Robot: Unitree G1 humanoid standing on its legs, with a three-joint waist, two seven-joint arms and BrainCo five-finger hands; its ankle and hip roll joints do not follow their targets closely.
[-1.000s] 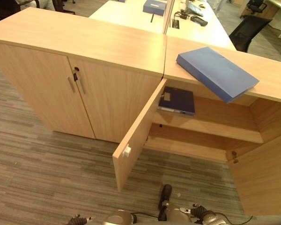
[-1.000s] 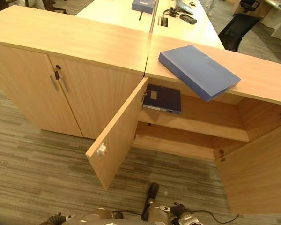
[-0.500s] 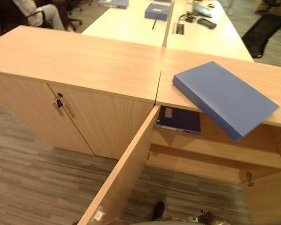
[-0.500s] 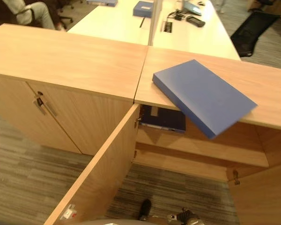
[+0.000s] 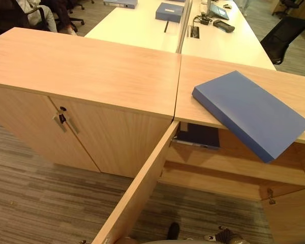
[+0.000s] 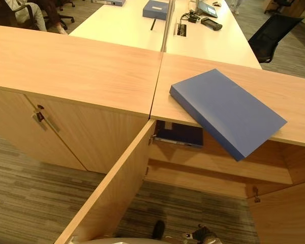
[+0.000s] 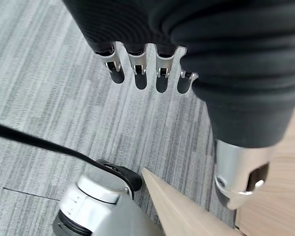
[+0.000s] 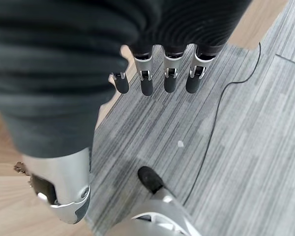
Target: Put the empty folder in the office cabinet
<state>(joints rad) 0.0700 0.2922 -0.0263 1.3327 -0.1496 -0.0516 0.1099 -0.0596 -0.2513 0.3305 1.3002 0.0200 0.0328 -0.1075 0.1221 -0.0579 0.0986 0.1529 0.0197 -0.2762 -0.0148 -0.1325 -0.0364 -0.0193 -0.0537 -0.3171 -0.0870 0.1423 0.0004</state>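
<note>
A flat blue folder (image 5: 249, 112) lies on the wooden cabinet top (image 5: 91, 71) at the right, one corner jutting out past the front edge. Below it the office cabinet stands with its left door (image 5: 142, 188) swung wide towards me and its right door (image 5: 290, 218) open too. On the upper shelf inside lies a darker blue folder (image 5: 198, 136). My left hand (image 7: 140, 73) hangs over the grey carpet beside the door's edge, fingers straight and holding nothing. My right hand (image 8: 146, 81) hangs open over the carpet as well, well below the folder.
To the left is a closed cabinet with two handles (image 5: 63, 118). Behind stand white desks (image 5: 142, 25) with another blue folder (image 5: 168, 10), a black chair (image 5: 290, 35) and a seated person (image 5: 35, 12). The open door sticks out into the floor space before me.
The whole picture has shifted: the camera came nearer to the cabinet, so its top looms larger. The blue folder and the doors lie as before.
</note>
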